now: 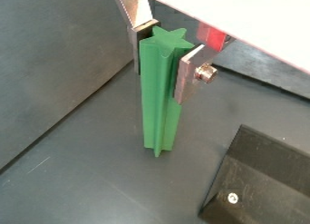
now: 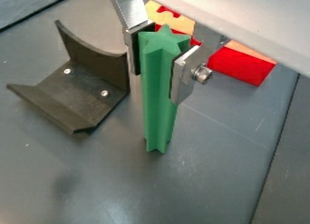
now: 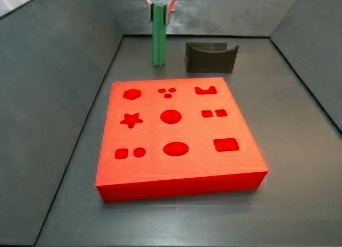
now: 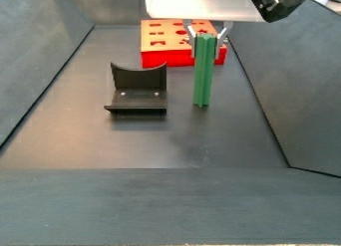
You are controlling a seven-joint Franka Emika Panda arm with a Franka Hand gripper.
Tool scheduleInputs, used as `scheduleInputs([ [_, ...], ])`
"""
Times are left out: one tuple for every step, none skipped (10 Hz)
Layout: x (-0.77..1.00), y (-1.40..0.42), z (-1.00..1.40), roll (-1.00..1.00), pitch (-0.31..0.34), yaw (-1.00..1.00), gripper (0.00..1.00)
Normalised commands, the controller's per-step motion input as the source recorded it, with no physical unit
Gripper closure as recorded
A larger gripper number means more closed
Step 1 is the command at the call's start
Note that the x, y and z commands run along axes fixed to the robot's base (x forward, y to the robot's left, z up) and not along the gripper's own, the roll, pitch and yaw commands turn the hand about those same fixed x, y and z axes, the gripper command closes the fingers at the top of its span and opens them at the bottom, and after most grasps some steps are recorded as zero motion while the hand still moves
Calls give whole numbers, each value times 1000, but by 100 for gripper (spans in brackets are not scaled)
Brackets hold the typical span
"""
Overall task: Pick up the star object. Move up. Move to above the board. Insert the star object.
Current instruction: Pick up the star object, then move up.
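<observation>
Board [image 3: 174, 131] fills side view; wrist view shows hand [image 2: 158, 42] clamped on upright star object [image 2: 159, 92].

At the far end of the dark grey worktop [image 3: 294, 181], the claw [image 3: 166, 3] grips the top of a tall, thin bright green rod [image 3: 159, 36], which stands upright. Just beside the rod sits the dark L-shaped fixture [image 3: 210, 57]. Nearer the camera lies the large flat bright red board [image 3: 174, 141], its shaped holes all unfilled.
</observation>
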Motion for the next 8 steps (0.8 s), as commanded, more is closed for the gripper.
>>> scheduleInputs([
  [0,0,0,0,0,0,100],
  [0,0,0,0,0,0,100],
  [0,0,0,0,0,0,100],
  [0,0,0,0,0,0,100],
  [0,0,0,0,0,0,100],
  [0,0,0,0,0,0,100],
  [0,0,833,0,0,0,100],
  [-46,-74,824,-7,50,-32,100],
])
